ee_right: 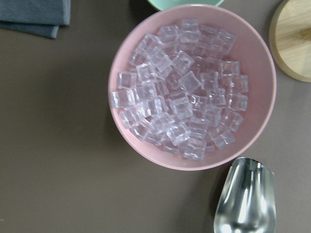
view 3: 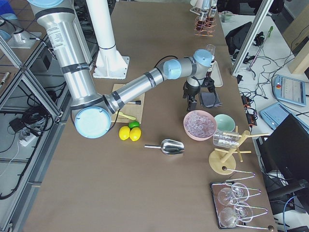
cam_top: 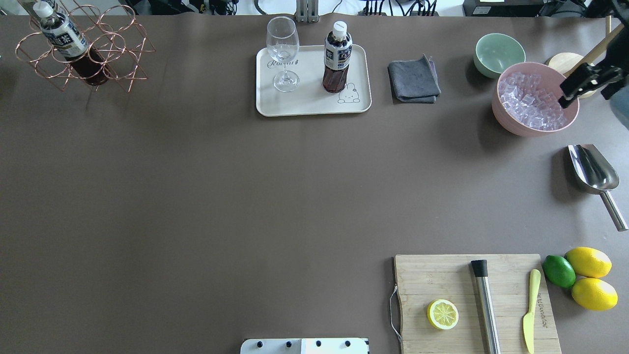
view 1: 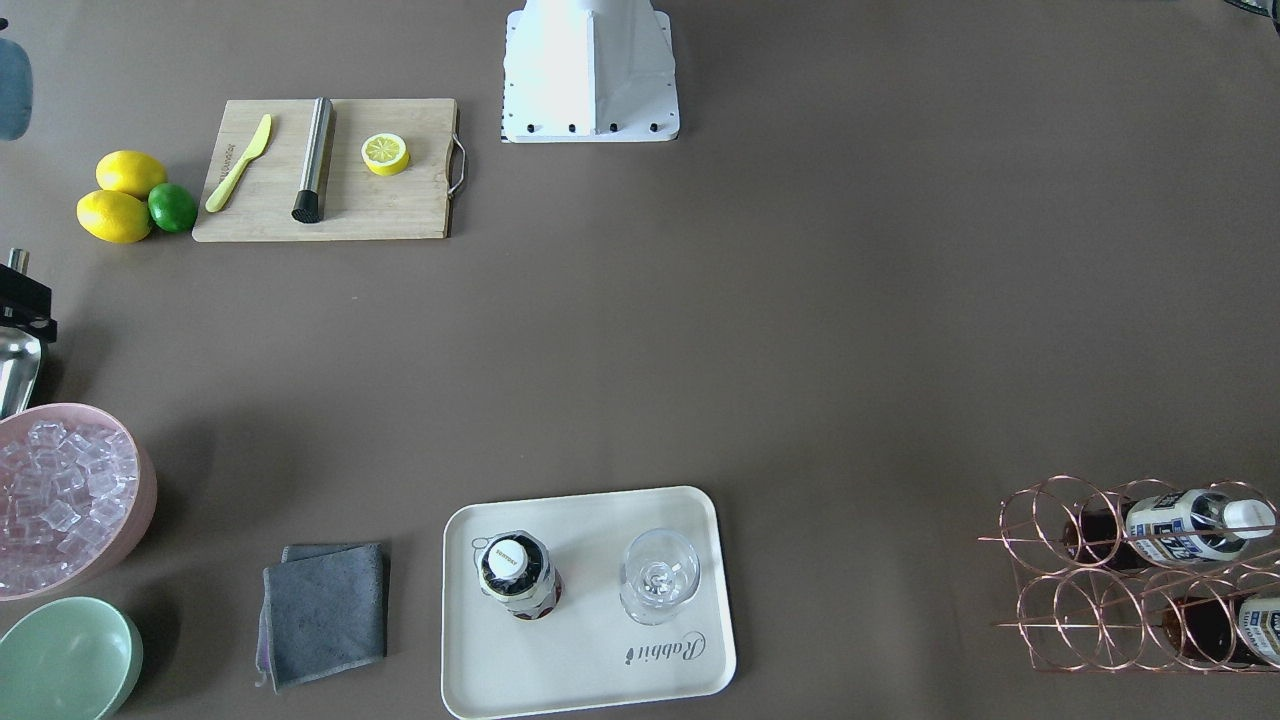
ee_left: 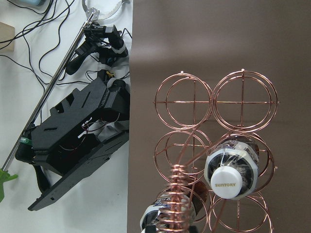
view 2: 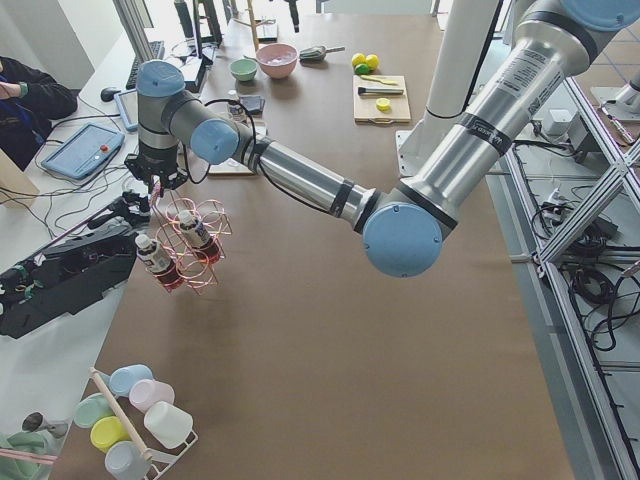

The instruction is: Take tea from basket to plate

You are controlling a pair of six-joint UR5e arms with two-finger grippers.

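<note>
Left gripper holding copper wire basket, jaws nearly closed; right gripper wide open. Tea, clear plastic, white cap, upright on smooth cream plate. Basket cropped at front view's edge.

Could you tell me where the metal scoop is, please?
In the overhead view the scoop lies on the far right, between the pink ice bowl and the lemons.

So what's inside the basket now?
Two bottles: one tea in a middle cell, another partly covered by the handle. The basket's two far cells are empty.
</note>
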